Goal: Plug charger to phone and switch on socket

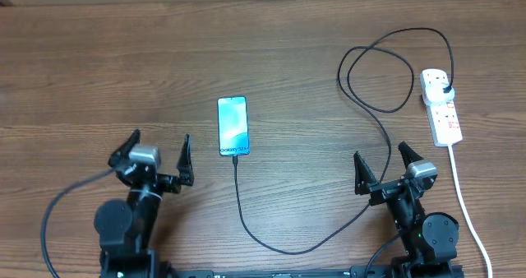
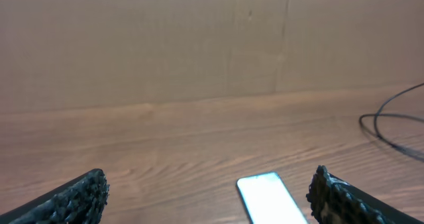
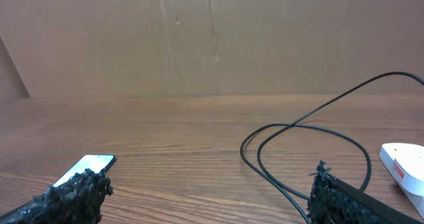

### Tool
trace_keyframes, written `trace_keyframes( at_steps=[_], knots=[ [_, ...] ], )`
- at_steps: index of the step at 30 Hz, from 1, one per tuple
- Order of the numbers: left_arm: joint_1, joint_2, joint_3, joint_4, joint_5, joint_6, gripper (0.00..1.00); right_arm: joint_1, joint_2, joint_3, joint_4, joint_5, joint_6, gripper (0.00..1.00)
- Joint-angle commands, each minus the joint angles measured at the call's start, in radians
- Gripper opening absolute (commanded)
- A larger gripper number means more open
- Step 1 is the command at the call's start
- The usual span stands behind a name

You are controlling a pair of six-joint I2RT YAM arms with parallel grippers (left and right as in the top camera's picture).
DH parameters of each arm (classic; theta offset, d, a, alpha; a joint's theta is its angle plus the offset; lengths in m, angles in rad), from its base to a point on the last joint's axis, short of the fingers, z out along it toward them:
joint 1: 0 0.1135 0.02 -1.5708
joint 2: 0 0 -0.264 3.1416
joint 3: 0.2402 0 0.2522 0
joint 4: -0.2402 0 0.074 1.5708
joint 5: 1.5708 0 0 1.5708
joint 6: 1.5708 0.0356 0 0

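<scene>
The phone (image 1: 233,126) lies flat in the middle of the table, its blue-teal screen lit; the left wrist view shows its top end (image 2: 268,196) and the right wrist view one corner (image 3: 93,164). The charger (image 1: 288,247), a thin black cable, runs from the phone's near end in a long curve, loops at the back right (image 3: 298,144) and ends in a white plug head seated in the socket (image 1: 441,105), a white strip also seen at far right (image 3: 404,164). My left gripper (image 1: 160,149) stands open left of the phone. My right gripper (image 1: 381,164) stands open near the front right, with nothing between its fingers.
The socket's thick white cord (image 1: 465,204) trails down toward the front right edge, past my right arm. A brown cardboard wall (image 3: 212,38) closes the far side of the wooden table (image 1: 99,72).
</scene>
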Motion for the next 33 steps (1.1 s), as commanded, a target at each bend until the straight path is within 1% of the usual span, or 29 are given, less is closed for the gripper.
trace_keyframes(
  at_steps=[1, 5, 9, 15, 16, 33],
  knots=[
    [-0.007, -0.092, -0.083, 0.026, -0.029, 0.06, 1.0, -0.006, -0.012, -0.011, 0.005, -0.005, -0.001, 1.0],
    [-0.025, -0.186, -0.151, 0.026, -0.039, 0.123, 1.0, -0.006, -0.012, -0.011, 0.005, -0.005, -0.001, 1.0],
    [-0.045, -0.269, -0.205, 0.023, -0.075, 0.125, 1.0, -0.006, -0.012, -0.011, 0.005, -0.005, -0.001, 1.0],
    [-0.044, -0.365, -0.206, -0.14, -0.079, 0.126, 1.0, -0.006, -0.012, -0.011, 0.005, -0.005, -0.001, 1.0],
    [-0.044, -0.367, -0.206, -0.158, -0.083, 0.126, 1.0, -0.006, -0.012, -0.011, 0.005, -0.005, -0.001, 1.0],
    [-0.044, -0.366, -0.206, -0.155, -0.079, 0.126, 1.0, -0.006, -0.012, -0.011, 0.005, -0.005, -0.001, 1.0]
  ],
)
